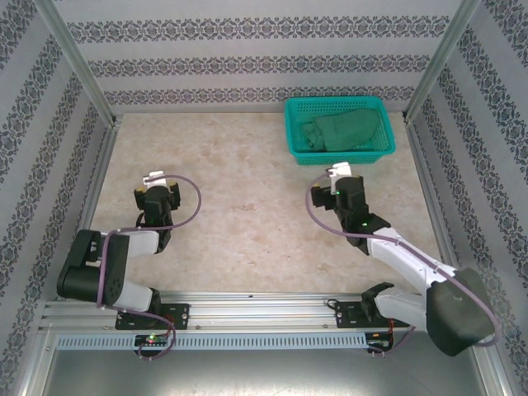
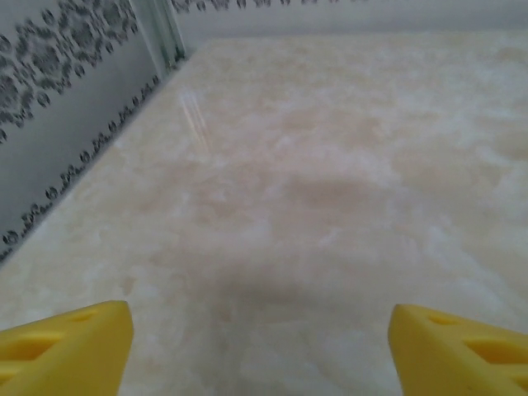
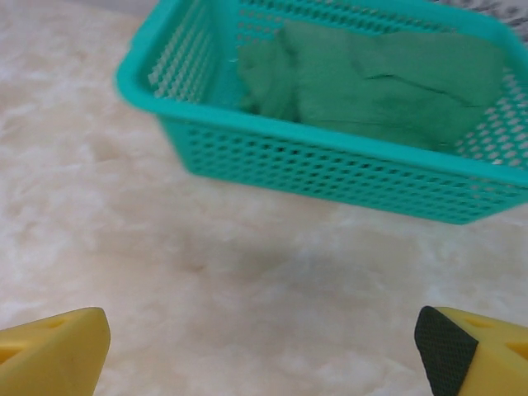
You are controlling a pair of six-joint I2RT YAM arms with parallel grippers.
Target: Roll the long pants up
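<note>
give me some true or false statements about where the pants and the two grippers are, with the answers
1. The pants lie bundled inside the basket. True.
2. The right gripper is shut on the pants. False: its fingers are spread and hold nothing, on the near side of the basket.
3. The left gripper is open above bare table. True.
4. The basket sits at the near left corner of the table. False: it sits at the far right.
5. A pant leg hangs over the basket's rim onto the table. False: in the right wrist view the cloth stays inside the basket.
</note>
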